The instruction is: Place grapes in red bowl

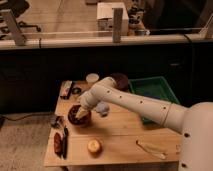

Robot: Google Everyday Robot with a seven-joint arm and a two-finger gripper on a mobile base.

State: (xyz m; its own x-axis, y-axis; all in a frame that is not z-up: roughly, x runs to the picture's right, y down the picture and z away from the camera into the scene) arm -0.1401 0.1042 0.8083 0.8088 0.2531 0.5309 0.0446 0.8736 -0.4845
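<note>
The small red bowl (80,118) sits on the left part of the wooden table (125,132). My gripper (79,112) reaches down from the white arm right over the bowl's inside. Grapes do not show apart from the gripper; the bowl's inside is mostly hidden by it. An orange-yellow round fruit (93,146) lies in front of the bowl.
A larger dark maroon dish (120,80) and a cream-white cup (92,78) stand at the back. A green bin (152,92) is at the right. Dark elongated items (61,142) lie at the left edge, a pale object (150,149) front right, a bluish item (103,109) by the bowl.
</note>
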